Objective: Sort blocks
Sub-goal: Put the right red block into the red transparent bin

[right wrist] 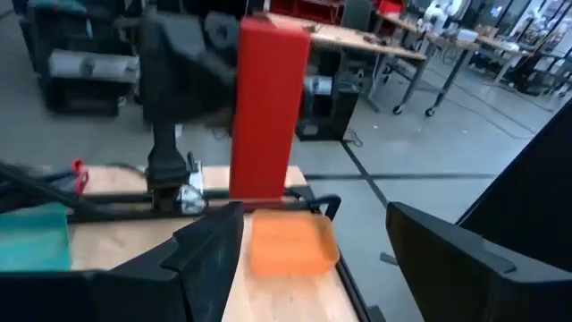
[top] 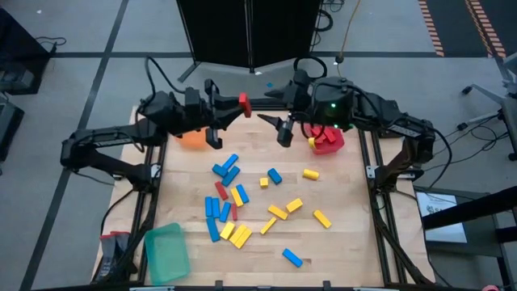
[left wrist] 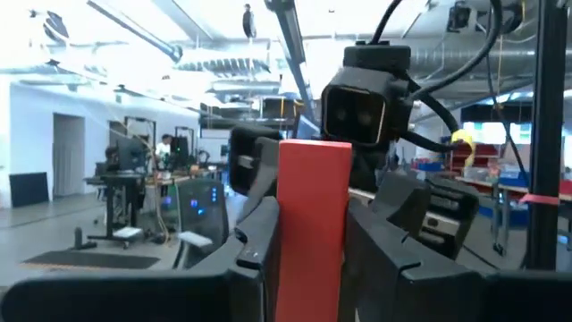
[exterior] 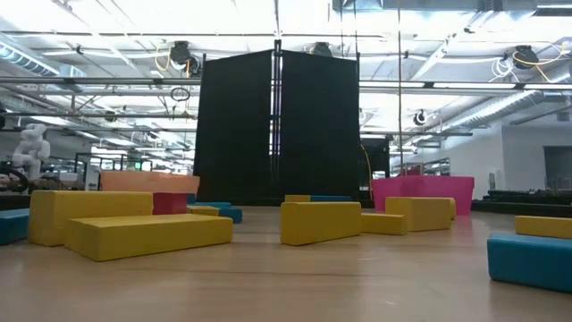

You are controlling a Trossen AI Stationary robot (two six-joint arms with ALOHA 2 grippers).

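Observation:
A red block (top: 243,102) is held high above the table's far edge by my left gripper (top: 237,103), which is shut on it. It shows upright in the left wrist view (left wrist: 313,206) and in the right wrist view (right wrist: 268,107). My right gripper (top: 274,126) hangs open just to the block's right, facing it, with its fingers (right wrist: 206,259) short of the block and nothing between them. Several red, blue and yellow blocks (top: 242,202) lie flat on the wooden table. The low view shows blocks (exterior: 322,221) but no gripper. My left gripper pinches the red block between its two fingers, on two opposite long sides (left wrist: 286,241). The fingers come roughly level from the table's left and lie across the block. The block stands upright in the hold, its upper end (left wrist: 315,156) above the fingers, lifted clear of the table.
A red tray (top: 338,142) with red blocks in it stands at the far right, under the right arm. An orange tray (top: 192,138) stands at the far left and a green tray (top: 167,252) at the near left corner. Black frame rails edge the table.

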